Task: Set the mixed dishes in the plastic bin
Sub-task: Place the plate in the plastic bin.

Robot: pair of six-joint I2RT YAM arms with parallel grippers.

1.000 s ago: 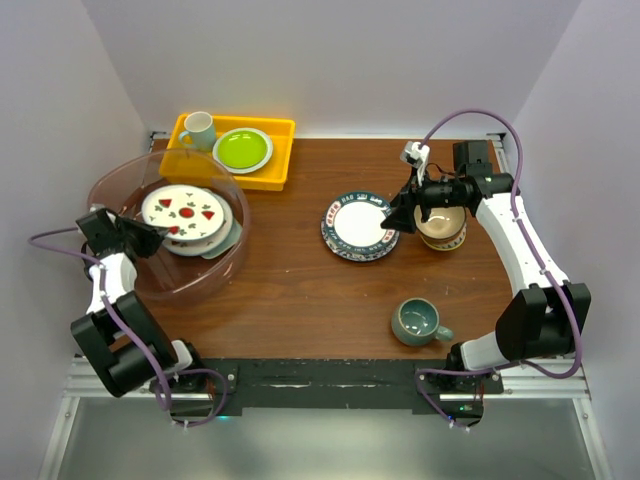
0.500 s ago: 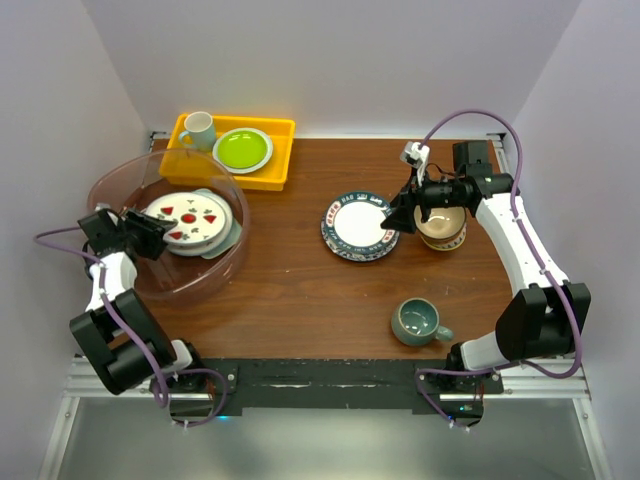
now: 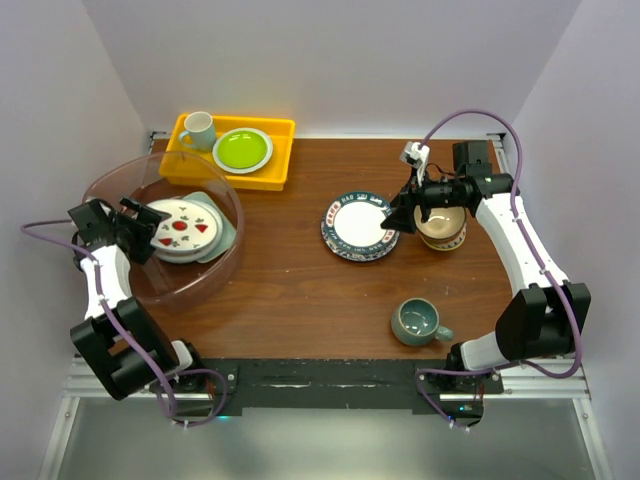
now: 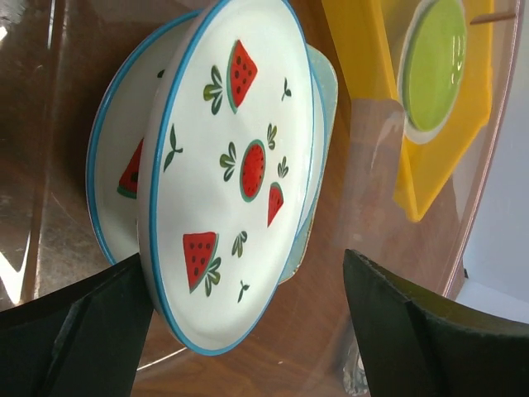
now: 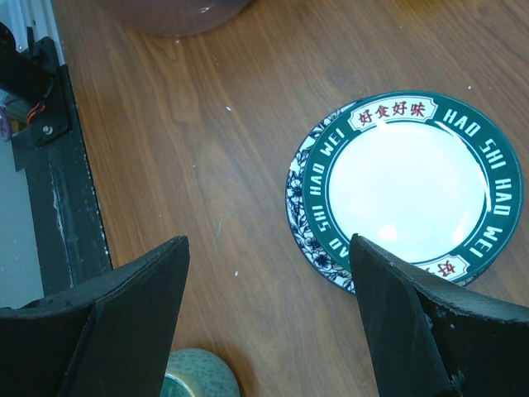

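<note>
The plastic bin (image 3: pixel 180 285) stands at the left of the table. Inside it a watermelon-patterned plate (image 3: pixel 186 226) (image 4: pixel 231 165) leans on a second like plate (image 4: pixel 116 165), over a pale green tray (image 3: pixel 224 226) (image 4: pixel 327 91). My left gripper (image 3: pixel 140 232) (image 4: pixel 248 331) is open at the plate's near rim, gripping nothing. My right gripper (image 3: pixel 400 215) (image 5: pixel 269 322) hangs open above the table beside a green-rimmed plate (image 3: pixel 358 225) (image 5: pixel 405 190) stacked on a floral-rimmed one. A cream-tan bowl (image 3: pixel 441 225) sits right of it. The teal mug (image 3: pixel 417 320) (image 5: pixel 198 376) stands near the front.
A yellow tray (image 3: pixel 270 172) (image 4: pixel 372 74) at the back left holds a white mug (image 3: pixel 197 130) and a lime-green plate (image 3: pixel 241 149) (image 4: pixel 434 66). Bare wooden table (image 3: pixel 300 290) lies between the bin and the stacked plates.
My left gripper has opened and let go of the watermelon plate, but is still at its rim. The plate now rests on the stack in the bin. The right arm has not moved.
</note>
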